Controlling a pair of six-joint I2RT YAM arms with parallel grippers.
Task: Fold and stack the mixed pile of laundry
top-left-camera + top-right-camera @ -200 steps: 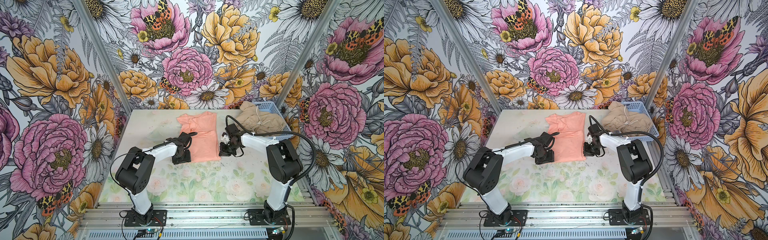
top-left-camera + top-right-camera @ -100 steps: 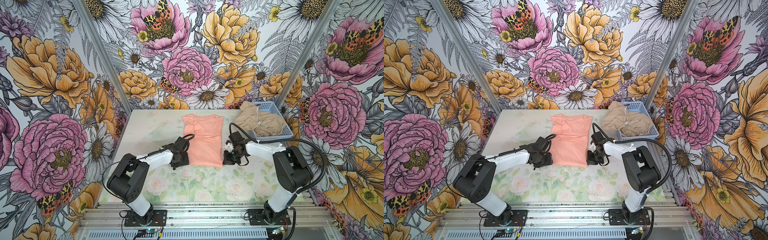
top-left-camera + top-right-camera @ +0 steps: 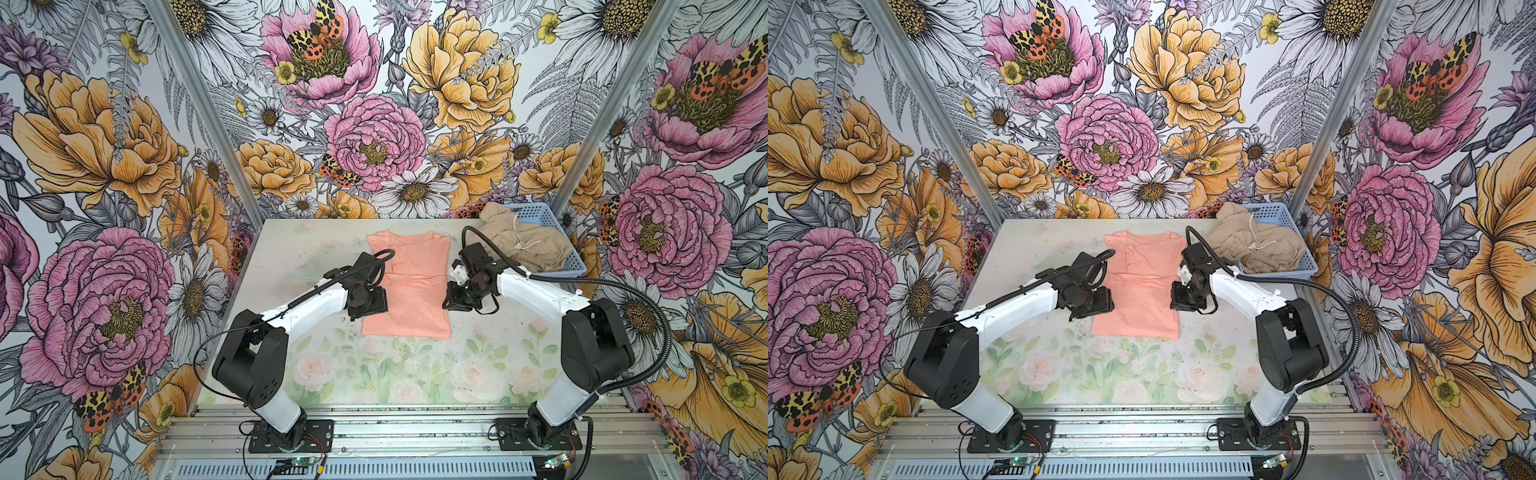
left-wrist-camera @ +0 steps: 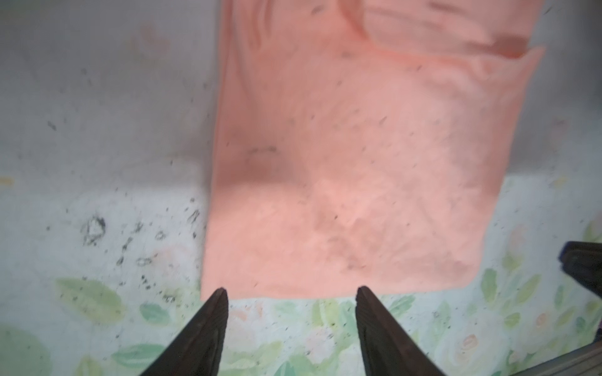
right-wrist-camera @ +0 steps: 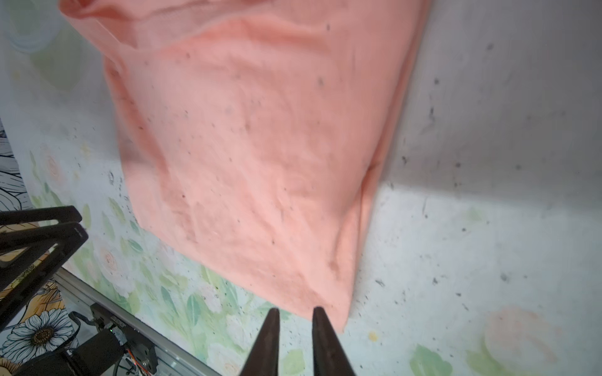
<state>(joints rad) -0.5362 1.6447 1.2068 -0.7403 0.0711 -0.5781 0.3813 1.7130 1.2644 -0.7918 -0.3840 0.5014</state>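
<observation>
Looking over your table [image 3: 316, 374], you see the peach T-shirt [image 3: 411, 286] lying flat at its middle. The blue basket [image 3: 575, 262] in the far right corner holds the beige garment [image 3: 519, 245]. Your left gripper [image 4: 291, 289] gapes empty by the shirt's left edge, and your right gripper [image 5: 294, 311] stands narrowly parted, also empty.

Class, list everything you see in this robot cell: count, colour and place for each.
T-shirt: one, peach-pink, folded flat mid-table.
Garment with drawstring: one, beige-tan, heaped in the basket.
Basket: one, light blue, far right corner.
Table: one, pale floral print, beneath all.
Walls: three, flower-patterned, around the table.
Arms: two, white and black, flanking the T-shirt.
Left claw: one, black, open, beside the T-shirt's left edge.
Right claw: one, black, slightly open, beside its right edge.
</observation>
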